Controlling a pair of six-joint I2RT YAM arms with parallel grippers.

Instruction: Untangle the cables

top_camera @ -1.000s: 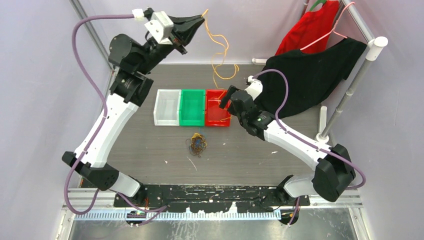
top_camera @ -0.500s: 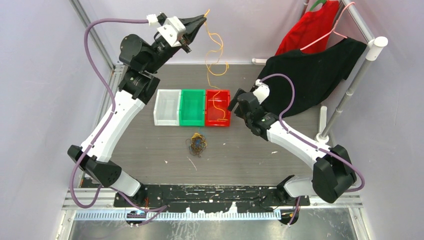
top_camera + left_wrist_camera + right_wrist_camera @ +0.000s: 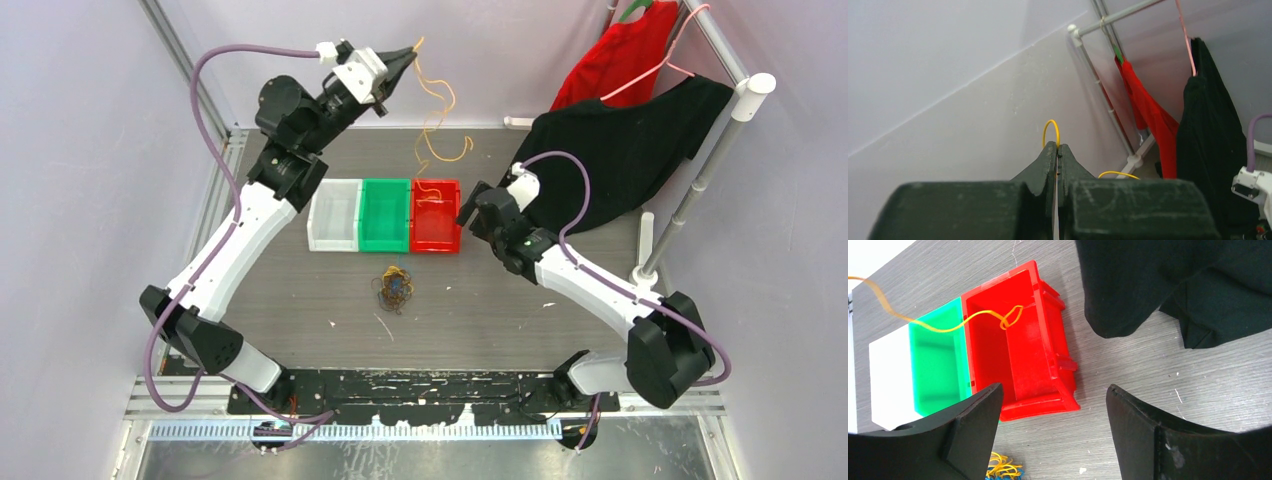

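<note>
Cables: we see one orange-yellow strand [image 3: 983, 314] pulled free and a small tangled heap [image 3: 394, 288] of orange, dark and blue wire lying on the table [image 3: 300, 300], just in front of the green bin [image 3: 385, 248] and well apart from both grippers.

Left gripper [image 3: 408, 50] is raised high over the far edge of the table, jaws clenched on the top end of the orange-yellow strand. In the left wrist view the fingers [image 3: 1048, 160] are pressed together, with a short yellow loop sticking out past the tips.

From there the strand hangs down in loose curls. In the right wrist view it runs across above the green bin and ends in a small loop over the red bin [image 3: 436, 248]. We cannot tell whether that loop touches the bin floor.

Right gripper [image 3: 1054, 386] is released, jaws wide apart and nothing between them. It sits low, just beside the right wall of the red bin, with the bin's near right corner showing between its fingers.

Three bins stand side by side, touching: white bin [image 3: 332, 246] on the left, green in the middle, red on the right.

Black cloth [image 3: 620, 150] and red cloth [image 3: 620, 60] hang on the rack at the far right. The black one drapes down to the table behind the right arm.
</note>
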